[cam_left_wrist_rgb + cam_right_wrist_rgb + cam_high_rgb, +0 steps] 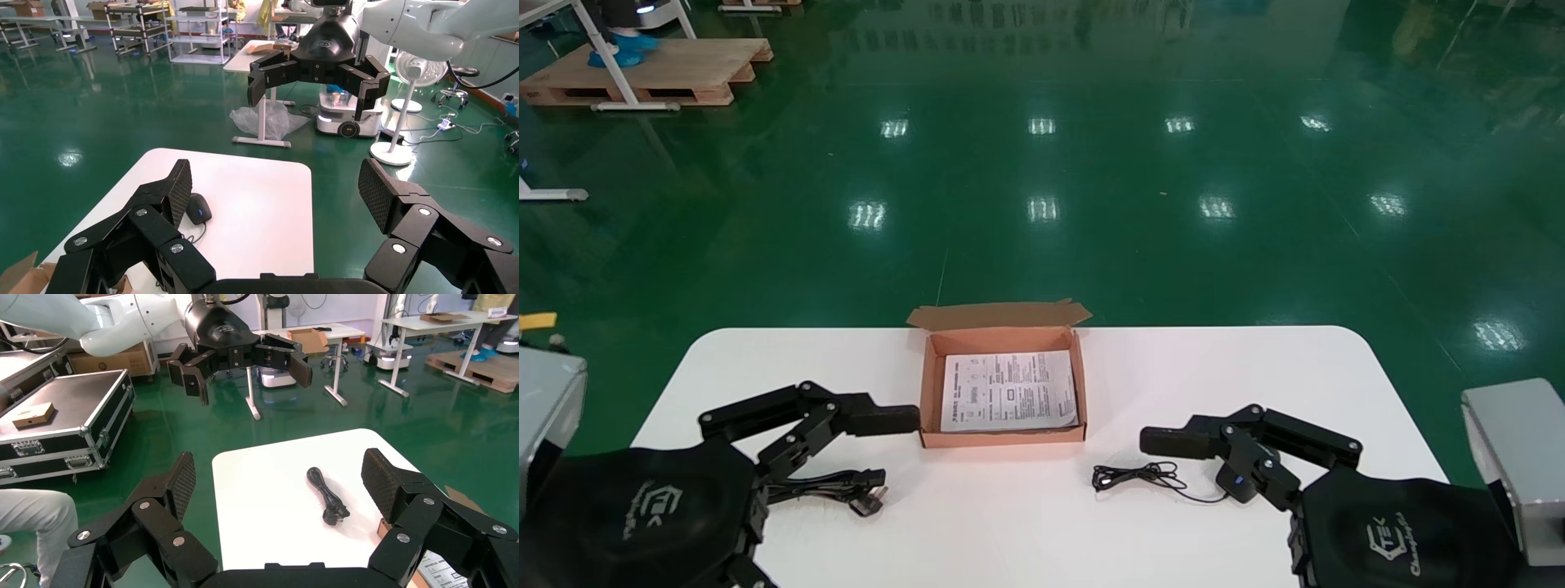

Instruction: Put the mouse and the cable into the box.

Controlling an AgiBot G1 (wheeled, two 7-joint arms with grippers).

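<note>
An open cardboard box stands mid-table with a printed sheet inside. A black power cable lies coiled at the box's left; the right wrist view shows the cable too. My left gripper hovers open over it, empty. Right of the box lies the black mouse with its thin cord bundled beside it. The mouse is partly covered by my right gripper, which is open and empty. Past one finger in the left wrist view sits the mouse, clear of the open left gripper.
The white table has rounded corners and ends just behind the box. The box's lid flap stands open at the far side. Grey parts of my arms show at both table sides. Green floor lies beyond.
</note>
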